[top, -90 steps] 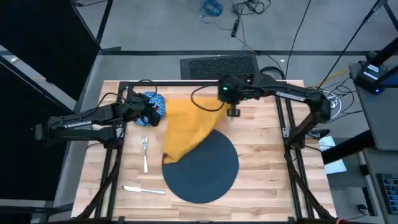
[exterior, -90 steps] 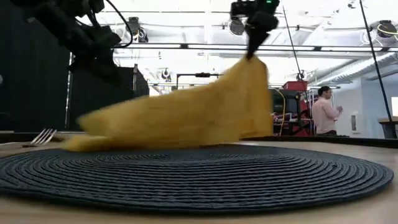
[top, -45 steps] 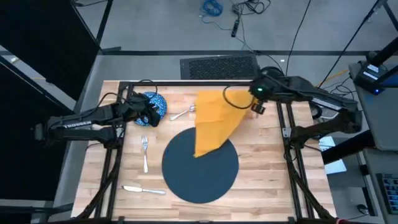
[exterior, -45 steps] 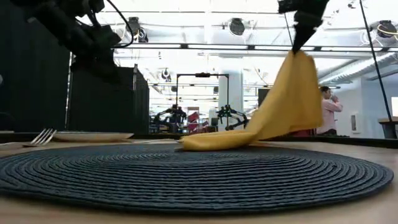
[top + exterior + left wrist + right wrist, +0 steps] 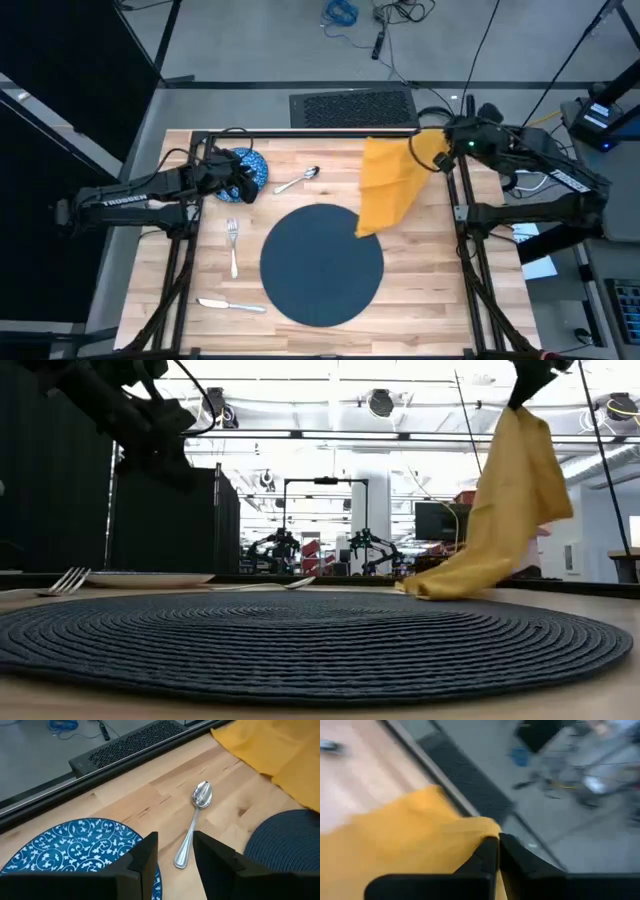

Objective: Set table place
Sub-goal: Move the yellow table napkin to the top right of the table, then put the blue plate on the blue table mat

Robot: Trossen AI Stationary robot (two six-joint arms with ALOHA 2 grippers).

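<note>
The right gripper (image 5: 443, 157), clamped on one corner of the yellow napkin (image 5: 388, 185), has carried it from over the middle of the worktop (image 5: 420, 280) to the upper right of the high view. Its low end now trails over the edge of the round dark placemat (image 5: 322, 264), which lies otherwise uncovered. The spoon (image 5: 298, 181), once hidden, shows. The left gripper (image 5: 240, 185) hovers by the blue plate (image 5: 246, 168), fingers apart. The napkin looks headed beside the mat.
</note>
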